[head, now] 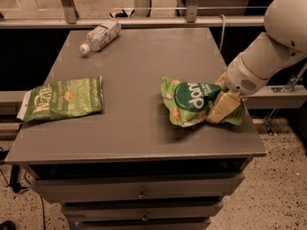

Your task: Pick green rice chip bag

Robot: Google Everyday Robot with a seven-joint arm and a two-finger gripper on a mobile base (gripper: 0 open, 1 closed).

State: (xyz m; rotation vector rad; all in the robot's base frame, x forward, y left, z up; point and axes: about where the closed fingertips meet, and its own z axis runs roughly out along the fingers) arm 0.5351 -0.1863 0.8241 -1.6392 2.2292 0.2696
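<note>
End effector [221, 107] on glossy bag [188, 101], matt table [139, 66]

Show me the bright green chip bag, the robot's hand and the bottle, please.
green rice chip bag [189, 99], camera view: dark round label.
hand [222, 103], camera view: its front end, at the bag's right side.
bottle [102, 33], camera view: its label.

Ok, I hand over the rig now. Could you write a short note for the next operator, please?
The claw is at the right end of the green bag, over it; grasp not confirmed.
Green bag: crumpled, near the right edge of the table.
Olive bag at the left, bottle at the rear left: not ours.
Done: reach. Left: confirm grasp, lift the bag.
</note>
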